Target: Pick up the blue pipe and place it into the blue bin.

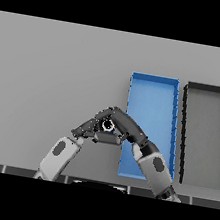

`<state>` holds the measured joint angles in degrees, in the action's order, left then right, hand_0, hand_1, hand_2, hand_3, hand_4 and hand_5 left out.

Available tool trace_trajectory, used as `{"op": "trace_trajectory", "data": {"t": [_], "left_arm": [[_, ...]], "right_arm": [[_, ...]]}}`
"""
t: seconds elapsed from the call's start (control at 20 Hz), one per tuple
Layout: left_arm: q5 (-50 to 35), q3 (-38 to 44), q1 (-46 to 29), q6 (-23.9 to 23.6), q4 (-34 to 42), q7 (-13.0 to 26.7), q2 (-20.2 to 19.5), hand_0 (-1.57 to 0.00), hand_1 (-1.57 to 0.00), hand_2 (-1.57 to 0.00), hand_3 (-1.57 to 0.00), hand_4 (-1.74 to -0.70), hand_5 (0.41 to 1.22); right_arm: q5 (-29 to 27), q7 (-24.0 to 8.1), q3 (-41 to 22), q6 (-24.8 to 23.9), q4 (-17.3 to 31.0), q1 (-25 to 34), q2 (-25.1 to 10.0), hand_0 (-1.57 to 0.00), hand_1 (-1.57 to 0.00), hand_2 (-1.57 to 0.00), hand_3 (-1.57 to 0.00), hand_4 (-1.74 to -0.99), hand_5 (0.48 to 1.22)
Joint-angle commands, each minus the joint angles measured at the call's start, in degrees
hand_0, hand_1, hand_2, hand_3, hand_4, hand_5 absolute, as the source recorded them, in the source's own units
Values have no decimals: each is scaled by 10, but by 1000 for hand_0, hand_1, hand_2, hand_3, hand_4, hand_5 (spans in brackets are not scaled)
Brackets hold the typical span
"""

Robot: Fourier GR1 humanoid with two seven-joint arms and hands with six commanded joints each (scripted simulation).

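Note:
The pipe [108, 126] shows end-on as a small light ring with a dark hole; a little blue is visible just below the ring. It is held just above the table, left of the blue bin [155, 79]. My left hand [88, 127] comes in from the lower left, fingers above the pipe and thumb under it. My right hand [125, 125] reaches in from the lower right across the bin's left wall, fingers curled over the pipe's top and right side. The two hands meet fingertip to fingertip over the pipe, and the rest of it is hidden between them.
A dark grey bin [210, 88] stands right of the blue bin, almost touching it. Both bins are long and run away from me. My right forearm [154, 166] lies over the blue bin's near right corner. Bare grey table [52, 72] spreads to the left and behind.

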<state>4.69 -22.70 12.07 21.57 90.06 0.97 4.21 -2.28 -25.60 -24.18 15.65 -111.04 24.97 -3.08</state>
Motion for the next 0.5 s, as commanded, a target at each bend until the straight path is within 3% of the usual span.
{"op": "trace_trajectory", "data": {"t": [0.0,0.15,0.25,0.3,0.35,0.45], "left_arm": [[3,1,1,1,1,-4,1,-1571,-1571,-1571,-1433,-1728,1221],[12,3,-5,-2,7,9,4,-1571,-1571,-1571,-1422,-1731,1221],[34,9,-4,-19,8,-12,-3,-1571,-1571,-1571,-1454,-1724,1221],[51,7,-3,-22,10,-21,-4,-1462,-1342,-1293,-1166,-1599,1221],[51,4,-7,-5,14,-20,-7,-1169,-1073,-1034,-933,-1475,1221],[51,9,-5,31,16,-28,-18,-748,-687,-662,-596,-1282,1221]], "right_arm": [[1,7,-5,-6,1,-2,1,-1511,-1511,-1514,-1462,-1710,1125],[1,19,-8,-31,4,-10,3,-1540,-1540,-1542,-1515,-1725,1172],[7,26,-5,-40,14,3,0,-1551,-1551,-1552,-1535,-1731,1190],[11,27,-14,-45,7,1,-1,-1555,-1555,-1556,-1542,-1733,1196],[14,23,-20,-49,1,-2,-4,-1558,-1558,-1559,-1548,-1734,1201],[9,-1,-23,-62,0,5,0,-1563,-1563,-1563,-1556,-1737,1208]]}}
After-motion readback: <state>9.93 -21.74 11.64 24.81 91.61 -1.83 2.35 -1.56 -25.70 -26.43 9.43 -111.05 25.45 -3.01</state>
